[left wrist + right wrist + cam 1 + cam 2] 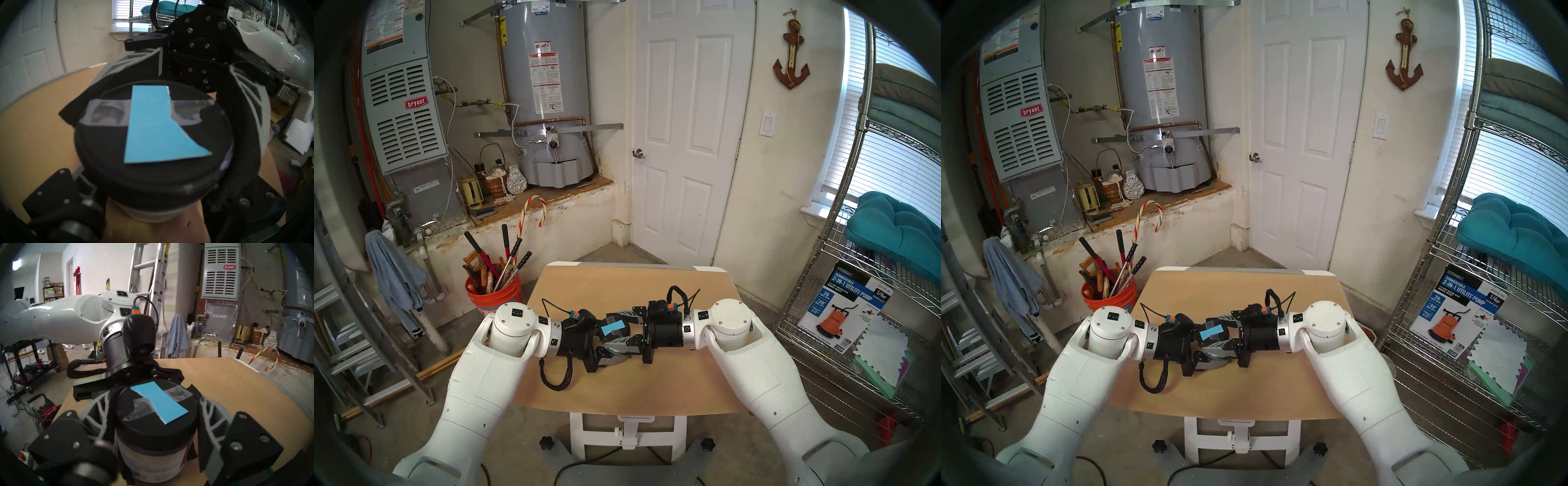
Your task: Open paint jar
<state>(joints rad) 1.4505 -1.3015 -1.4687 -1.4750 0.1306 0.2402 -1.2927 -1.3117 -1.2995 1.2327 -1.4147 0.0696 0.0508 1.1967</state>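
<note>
Above the table's (pixel 653 390) bare middle, the left gripper (pixel 612 353) clamps the paint jar (pixel 151 455) body while the right gripper (pixel 628 327) closes around its black lid (pixel 153 135); table edges lie well apart all round.
</note>
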